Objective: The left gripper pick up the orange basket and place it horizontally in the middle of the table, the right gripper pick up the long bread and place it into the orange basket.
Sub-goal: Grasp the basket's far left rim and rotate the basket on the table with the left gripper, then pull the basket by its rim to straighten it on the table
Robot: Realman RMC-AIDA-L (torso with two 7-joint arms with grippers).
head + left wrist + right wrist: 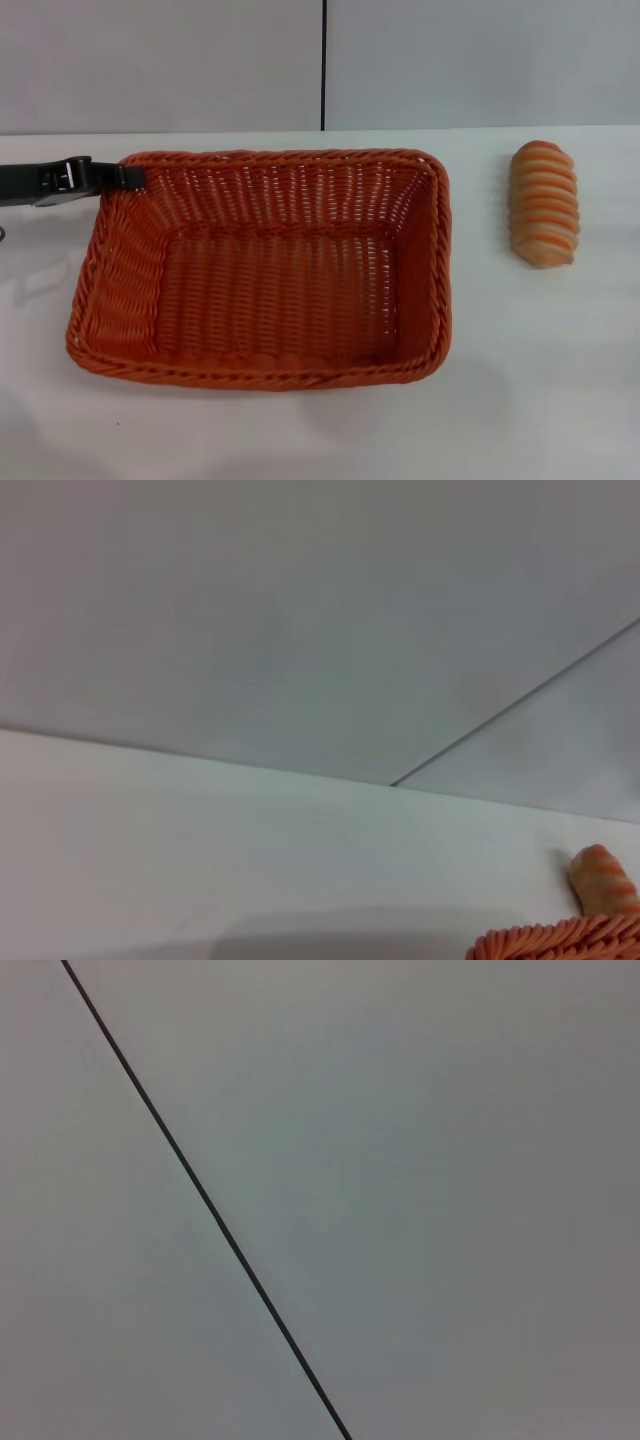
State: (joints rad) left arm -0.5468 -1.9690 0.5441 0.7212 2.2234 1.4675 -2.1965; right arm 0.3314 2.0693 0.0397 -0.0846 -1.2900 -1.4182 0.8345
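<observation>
Right now the orange basket [270, 270] sits on the white table [540, 380], filling the centre and left of the head view with its long side running across the frame. Its opening faces up, the braided rim is unbroken all the way round, and nothing lies inside it; the woven floor and sloping walls are fully visible.

At the basket's upper left corner, the left gripper [130, 177] reaches in from the left edge of the frame, slanting downward above the tabletop. Its black tip meets the rim right at that corner, but whether the fingers are apart, together, or clamped on the wicker cannot be told from this angle. A small pale marking shows on the gripper body, too small to read.

The long bread [544, 204] lies in the upper right of the head view, well apart from the basket, with bare table between them. It points roughly toward the back wall, its orange and cream stripes running across it. Nothing stands between the bread and the basket.

Beyond the table's far edge rises a plain grey wall [160, 60], split by a thin dark vertical seam [324, 65] above the basket.

The left wrist view shows a sliver of basket rim [560, 942] in its lower right corner, one end of the bread [604, 878] just past it, and otherwise table and wall. The right wrist view shows only grey wall crossed by a dark seam [205, 1200]; the right gripper appears in no view.
</observation>
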